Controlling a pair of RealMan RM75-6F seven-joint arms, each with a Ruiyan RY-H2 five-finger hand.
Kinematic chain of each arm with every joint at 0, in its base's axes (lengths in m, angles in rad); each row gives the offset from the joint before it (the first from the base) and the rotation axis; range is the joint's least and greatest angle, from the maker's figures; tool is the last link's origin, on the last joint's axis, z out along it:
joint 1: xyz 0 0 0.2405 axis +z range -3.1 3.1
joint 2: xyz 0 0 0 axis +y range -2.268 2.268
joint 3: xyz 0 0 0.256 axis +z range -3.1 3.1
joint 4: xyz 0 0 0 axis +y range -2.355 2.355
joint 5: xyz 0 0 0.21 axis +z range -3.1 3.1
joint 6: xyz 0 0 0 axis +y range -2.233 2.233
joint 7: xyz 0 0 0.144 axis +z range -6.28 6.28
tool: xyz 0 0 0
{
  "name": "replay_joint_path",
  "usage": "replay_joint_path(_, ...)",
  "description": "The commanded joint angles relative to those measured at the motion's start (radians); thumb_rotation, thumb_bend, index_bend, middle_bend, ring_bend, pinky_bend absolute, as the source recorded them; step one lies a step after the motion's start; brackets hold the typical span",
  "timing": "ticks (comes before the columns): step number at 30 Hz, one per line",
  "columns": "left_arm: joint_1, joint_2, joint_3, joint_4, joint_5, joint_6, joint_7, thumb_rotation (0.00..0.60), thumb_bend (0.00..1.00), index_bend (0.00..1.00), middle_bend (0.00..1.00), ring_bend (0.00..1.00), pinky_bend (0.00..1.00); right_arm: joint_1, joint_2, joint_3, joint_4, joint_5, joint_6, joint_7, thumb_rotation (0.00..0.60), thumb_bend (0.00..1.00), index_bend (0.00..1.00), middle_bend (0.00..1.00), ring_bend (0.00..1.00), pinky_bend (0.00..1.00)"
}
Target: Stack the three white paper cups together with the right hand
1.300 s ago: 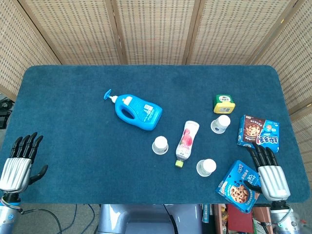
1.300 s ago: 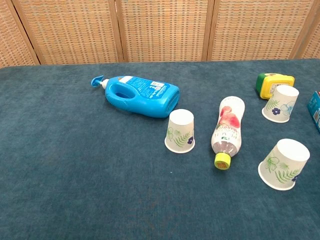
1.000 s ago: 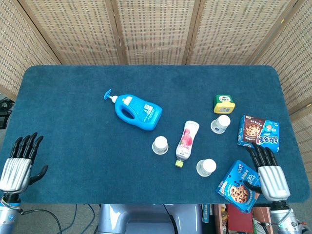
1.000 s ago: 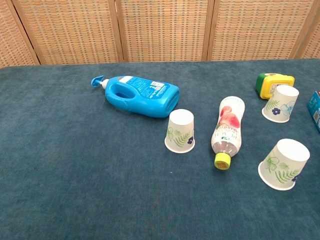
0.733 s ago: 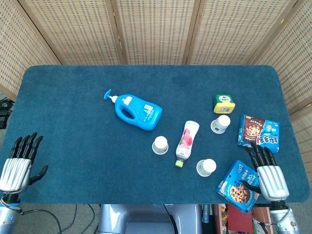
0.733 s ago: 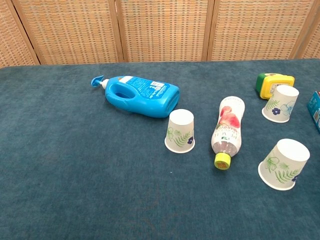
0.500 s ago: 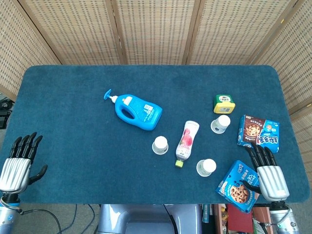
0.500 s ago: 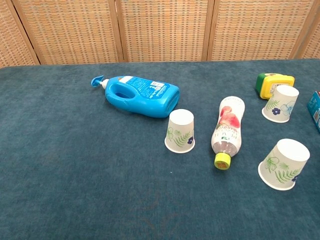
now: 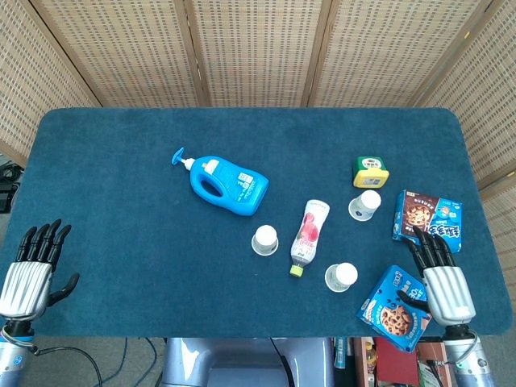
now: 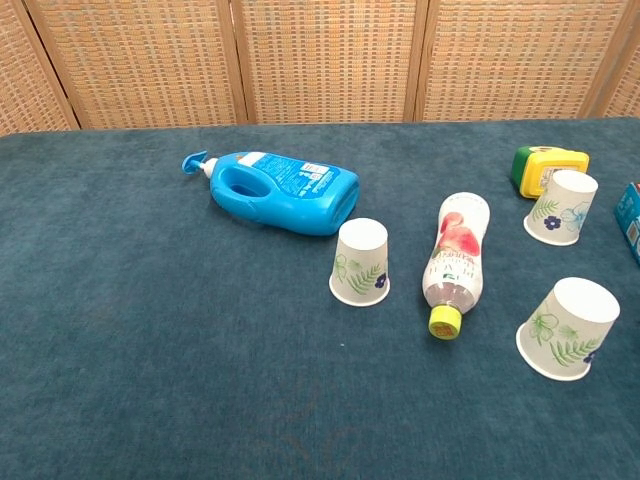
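Three white paper cups with leaf and flower prints stand upside down and apart on the blue table. One cup (image 9: 264, 239) (image 10: 359, 262) is in the middle, a second (image 9: 341, 276) (image 10: 569, 328) near the front right, a third (image 9: 365, 205) (image 10: 561, 207) further back on the right. My right hand (image 9: 440, 278) is open at the front right edge, fingers stretched out, right of the nearest cup and beside a cookie box. Open and holding nothing, my left hand (image 9: 31, 270) lies at the front left corner. Neither hand shows in the chest view.
A blue detergent bottle (image 9: 222, 184) (image 10: 280, 191) lies left of centre. A pink drink bottle (image 9: 309, 235) (image 10: 455, 260) lies between the cups. A yellow-green tub (image 9: 370, 171) (image 10: 545, 165) sits behind the far cup. Two blue cookie boxes (image 9: 428, 219) (image 9: 393, 306) lie by the right hand.
My right hand has crept slightly forward along the right edge. The cups and my left hand have not moved.
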Motion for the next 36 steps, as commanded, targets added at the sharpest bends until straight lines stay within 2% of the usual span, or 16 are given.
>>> replay_joint_path(1, 0.001, 0.000, -0.002, 0.001, -0.001, 0.001, -0.001, 0.600, 0.32, 0.00, 0.00, 0.00, 0.00, 0.051, 0.004, 0.046, -0.005, 0.030, -0.049, -0.012, 0.600, 0.13, 0.17, 0.00, 0.00, 0.00)
replay_joint_path(10, -0.001, -0.001, -0.004, 0.005, -0.007, -0.003, -0.005, 0.600, 0.32, 0.00, 0.00, 0.00, 0.00, 0.208, -0.023, 0.155, -0.008, 0.124, -0.217, -0.052, 0.600, 0.13, 0.20, 0.00, 0.00, 0.00)
replay_joint_path(17, -0.002, -0.001, -0.008, 0.009, -0.015, -0.005, -0.012, 0.600, 0.31, 0.00, 0.00, 0.00, 0.00, 0.323, -0.049, 0.208, -0.018, 0.204, -0.351, -0.086, 0.600, 0.13, 0.24, 0.00, 0.00, 0.00)
replay_joint_path(28, -0.007, 0.000, -0.009, 0.011, -0.016, -0.012, -0.021, 0.600, 0.32, 0.00, 0.00, 0.00, 0.00, 0.449, -0.139, 0.242, -0.016, 0.394, -0.484, -0.155, 0.600, 0.13, 0.25, 0.00, 0.00, 0.00)
replay_joint_path(36, -0.009, 0.001, -0.011, 0.014, -0.021, -0.018, -0.031, 0.600, 0.31, 0.00, 0.00, 0.00, 0.00, 0.503, -0.193, 0.246, -0.034, 0.475, -0.492, -0.208, 0.600, 0.13, 0.25, 0.00, 0.00, 0.00)
